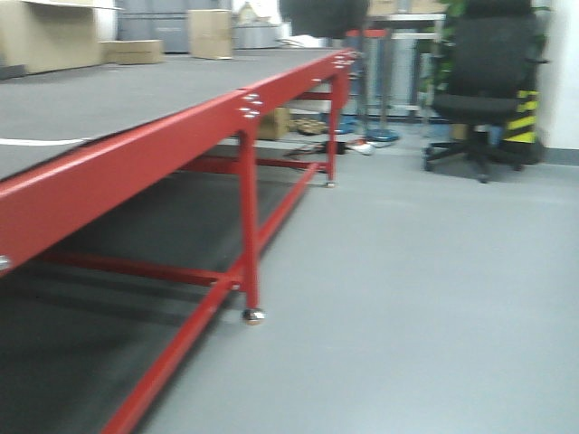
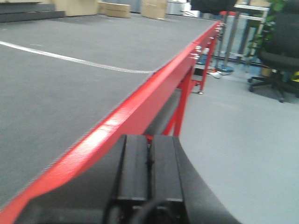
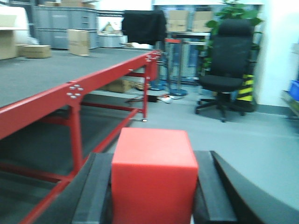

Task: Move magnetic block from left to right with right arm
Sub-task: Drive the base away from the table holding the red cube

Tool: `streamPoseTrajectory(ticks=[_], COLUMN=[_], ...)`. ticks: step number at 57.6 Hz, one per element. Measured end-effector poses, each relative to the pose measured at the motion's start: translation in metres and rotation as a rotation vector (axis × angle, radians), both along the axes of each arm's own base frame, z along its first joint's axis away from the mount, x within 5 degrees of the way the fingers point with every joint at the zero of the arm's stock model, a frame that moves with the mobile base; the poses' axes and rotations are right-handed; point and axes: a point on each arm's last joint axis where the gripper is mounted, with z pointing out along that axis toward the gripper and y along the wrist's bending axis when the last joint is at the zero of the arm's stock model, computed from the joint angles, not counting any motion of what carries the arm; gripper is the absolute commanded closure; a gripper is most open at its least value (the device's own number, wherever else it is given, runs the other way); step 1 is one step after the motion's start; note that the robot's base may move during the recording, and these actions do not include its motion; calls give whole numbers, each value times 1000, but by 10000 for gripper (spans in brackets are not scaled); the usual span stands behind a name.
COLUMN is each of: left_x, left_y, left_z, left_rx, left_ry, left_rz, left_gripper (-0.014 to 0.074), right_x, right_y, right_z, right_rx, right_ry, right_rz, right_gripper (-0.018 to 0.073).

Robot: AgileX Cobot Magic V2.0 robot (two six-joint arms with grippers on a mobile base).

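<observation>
The magnetic block (image 3: 153, 175) is a plain red cube filling the bottom centre of the right wrist view. My right gripper (image 3: 154, 186) is shut on it, a black finger pressed against each side, and it hangs over the grey floor to the right of the red-framed table (image 3: 70, 91). In the left wrist view my left gripper (image 2: 149, 161) is shut with its two black pads together and nothing between them, just beside the table's red edge (image 2: 140, 107). Neither gripper nor the block shows in the front view.
The long table (image 1: 109, 99) has a dark grey top with a white line (image 2: 70, 59) and red legs (image 1: 249, 226). Brown cardboard boxes (image 1: 210, 33) stand at its far end. A black office chair (image 1: 484, 90) and a yellow-black striped post (image 1: 520, 116) stand on the floor at the right.
</observation>
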Motion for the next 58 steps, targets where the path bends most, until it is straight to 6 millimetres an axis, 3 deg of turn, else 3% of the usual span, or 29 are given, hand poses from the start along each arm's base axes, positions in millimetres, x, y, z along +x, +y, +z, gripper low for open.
streamPoseTrajectory(ticks=[58], left_x=[0], left_y=[0], left_z=[0], left_rx=[0], left_ry=[0], left_rz=[0], left_gripper=[722], right_x=[0], right_y=[0], right_z=[0], right_rx=[0], right_ry=[-1], right_rz=[0], right_gripper=[263])
